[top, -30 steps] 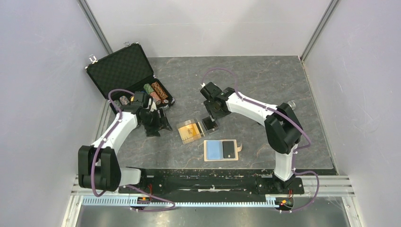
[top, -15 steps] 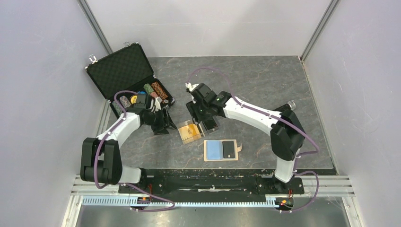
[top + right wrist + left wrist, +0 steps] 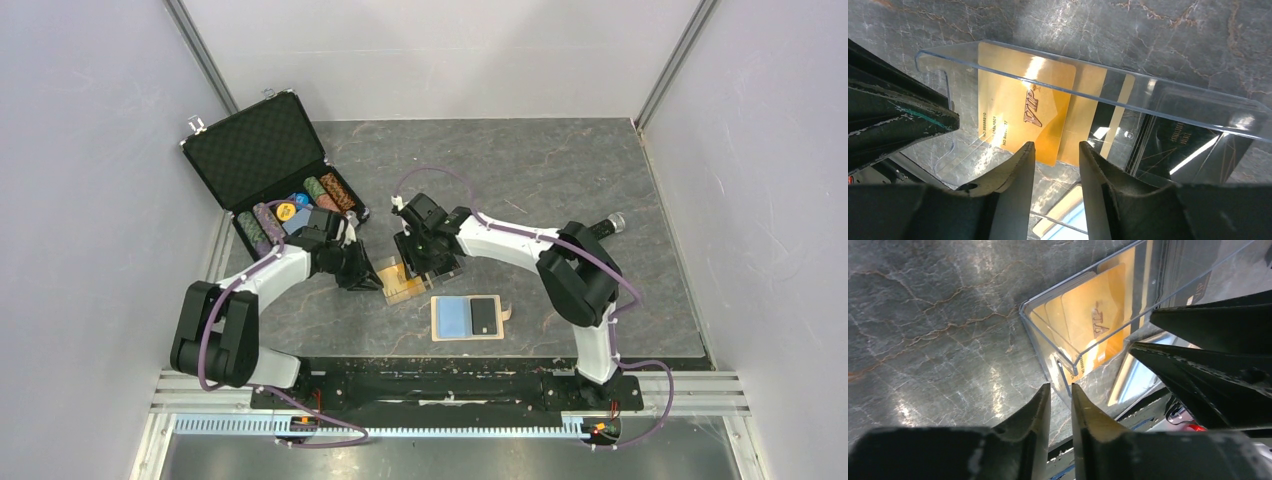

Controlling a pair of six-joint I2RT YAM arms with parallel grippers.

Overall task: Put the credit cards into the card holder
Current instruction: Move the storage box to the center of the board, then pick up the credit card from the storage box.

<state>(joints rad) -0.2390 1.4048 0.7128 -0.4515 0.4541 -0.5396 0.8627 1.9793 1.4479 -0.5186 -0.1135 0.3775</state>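
Gold credit cards lie in an open clear plastic box. A black card lies in its other half. The tan card holder lies open nearer the arm bases, one pocket light blue, a dark card in the other. My left gripper is at the box's left end, jaws a narrow slit apart astride the clear wall. My right gripper hangs open over the box's near wall, above the gold cards' lower edge.
An open black poker-chip case with rows of chips stands at the back left, close behind my left arm. The two grippers are close together over the box; the right one's fingers fill the right of the left wrist view.
My left gripper has moved right to the box's end and its jaws have narrowed a lot. My right gripper has shifted left over the box and narrowed a little.
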